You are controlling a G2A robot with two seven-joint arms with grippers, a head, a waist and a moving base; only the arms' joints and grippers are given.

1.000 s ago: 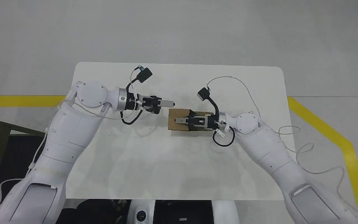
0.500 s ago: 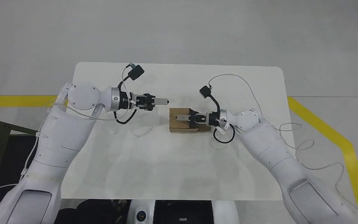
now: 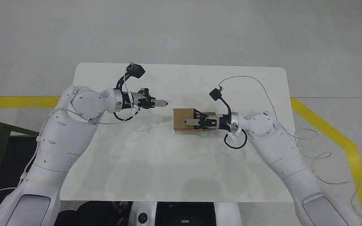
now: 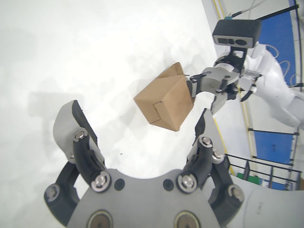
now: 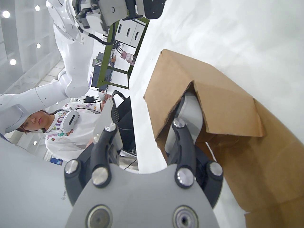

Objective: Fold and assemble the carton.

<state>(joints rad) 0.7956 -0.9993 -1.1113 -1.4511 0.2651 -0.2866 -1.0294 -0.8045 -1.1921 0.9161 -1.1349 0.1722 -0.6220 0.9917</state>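
Top view, carton: I see the small brown cardboard carton point(image 3: 180, 116) lying on its side near the middle of the white table point(image 3: 113, 169), its mouth towards 3 o'clock.
Top view, right gripper: the right gripper point(image 3: 192, 121) comes in at the mouth from 3 o'clock.
Top view, left gripper: the left gripper point(image 3: 162, 103) hovers at the carton's 10 o'clock, apart from it.
Left wrist view, left gripper: jaws spread wide, holding nothing.
Left wrist view, closed end: the tucked end faces me and looks squared up.
Right wrist view, right gripper: parted, astride one side wall, with one finger point(image 5: 190, 110) inside and the other finger point(image 5: 108, 115) outside; I don't read it as clamped.
Right wrist view, flap: a loose flap point(image 5: 225, 110) leans over the mouth.
Handling: I judge it light, thin and easily creased, likely to slide. I'd brace the closed end and press flaps near their fold lines.
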